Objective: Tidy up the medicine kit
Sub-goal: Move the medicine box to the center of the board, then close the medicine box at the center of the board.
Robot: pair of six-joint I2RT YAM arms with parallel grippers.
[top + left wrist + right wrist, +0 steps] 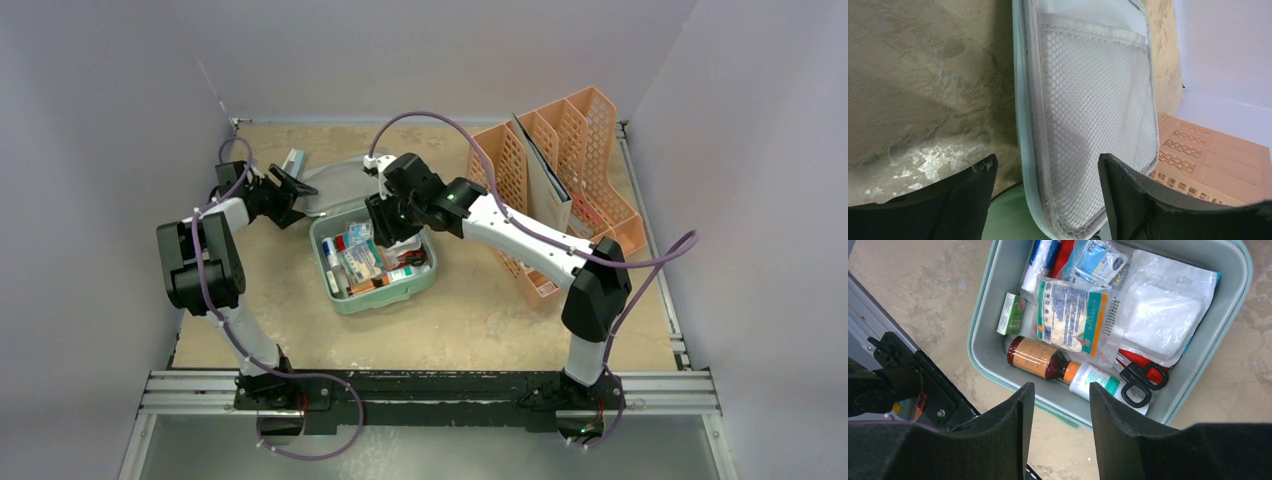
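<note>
Though both grippers are unclenched, the medicine kit (395,296) sits open at mid-table.
Left gripper (1046,160): fingers spread wide, holding nothing, over the mesh-pocketed lid (1088,125) lying behind the box. Right gripper (1060,390): fingers parted and empty above the box's near wall. Contents: brown bottle (1035,357), black-handled scissors (1140,380), sealed dressing packets (1158,315). Peach file rack (560,180) stands to the right.

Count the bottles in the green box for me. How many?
2. A brown bottle lies along the medicine kit's wall. A white bottle lies end to end with it, beside the scissors. The packets may hide more.
</note>
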